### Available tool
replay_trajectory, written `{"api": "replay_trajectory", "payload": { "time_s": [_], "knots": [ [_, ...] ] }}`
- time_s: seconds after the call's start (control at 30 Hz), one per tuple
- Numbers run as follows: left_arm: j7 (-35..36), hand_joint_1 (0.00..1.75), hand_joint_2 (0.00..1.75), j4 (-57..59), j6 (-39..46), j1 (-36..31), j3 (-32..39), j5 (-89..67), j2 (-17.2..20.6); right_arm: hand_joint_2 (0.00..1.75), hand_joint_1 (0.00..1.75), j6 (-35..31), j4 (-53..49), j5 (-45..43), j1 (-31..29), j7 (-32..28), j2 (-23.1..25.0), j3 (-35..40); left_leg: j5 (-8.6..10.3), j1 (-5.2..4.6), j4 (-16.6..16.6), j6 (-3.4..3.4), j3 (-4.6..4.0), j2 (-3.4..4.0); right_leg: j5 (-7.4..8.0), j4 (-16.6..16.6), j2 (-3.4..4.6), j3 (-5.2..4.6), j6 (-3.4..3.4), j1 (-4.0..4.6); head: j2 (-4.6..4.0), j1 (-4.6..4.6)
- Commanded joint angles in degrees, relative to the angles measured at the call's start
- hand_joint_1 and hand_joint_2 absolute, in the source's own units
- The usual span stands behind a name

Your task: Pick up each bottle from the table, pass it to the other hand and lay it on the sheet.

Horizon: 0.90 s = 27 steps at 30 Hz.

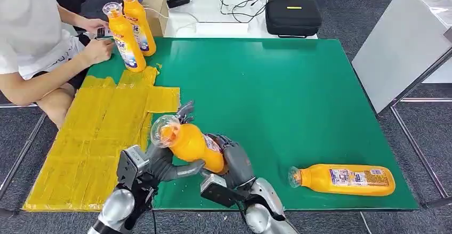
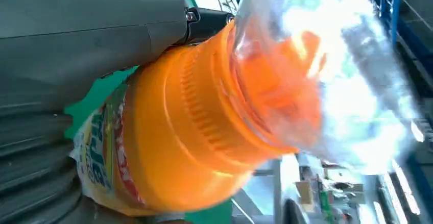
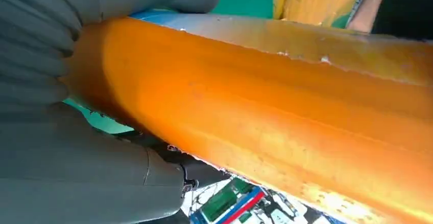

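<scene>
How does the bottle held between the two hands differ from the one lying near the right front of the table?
The held bottle is lifted off the table, gripped by both the left hand and right hand; the lying bottle rests untouched on the green table. The held bottle tilts with its cap up and to the left; the lying bottle is flat on its side, cap pointing left. Both are orange with a clear cap cover and a label.
</scene>
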Motion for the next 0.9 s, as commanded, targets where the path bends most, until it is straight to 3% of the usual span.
{"api": "replay_trajectory", "payload": {
  "time_s": [0.03,0.27,0.3,0.9],
  "knots": [
    [-0.8,0.0,1.75,1.1,-0.8,-1.0,-1.1,3.4,0.4,1.75,1.75,1.0,9.4,-1.8,-3.4,-0.4,0.4,0.8,-0.19,0.1,0.0,-0.17,0.36,0.31,-0.1,-0.1,0.13,0.38,-0.07,0.12,0.0,0.0],
    [-0.8,0.02,1.75,1.1,-0.8,-1.0,-1.1,3.4,0.4,1.75,1.75,1.0,9.4,-1.8,-3.4,-0.4,0.4,0.8,-0.15,0.06,0.0,-0.14,0.27,0.21,-0.1,0.0,0.06,0.29,-0.05,0.08,0.0,0.0],
    [-0.8,1.73,1.75,1.4,-0.7,-1.1,-1.1,3.5,0.3,1.75,1.75,1.1,9.0,-1.8,-3.3,-0.5,0.3,1.0,-0.13,0.07,0.0,-0.13,0.25,0.19,-0.09,0.0,0.05,0.27,-0.05,0.08,0.0,0.0],
    [-0.7,1.75,1.75,6.0,1.8,-2.4,-2.6,0.4,-0.4,1.75,1.75,0.5,1.6,-3.3,-2.2,-1.9,-0.2,3.4,-0.13,0.05,0.0,-0.14,0.23,0.14,-0.1,0.0,0.0,0.24,-0.05,0.07,0.0,0.02]
  ]
}}
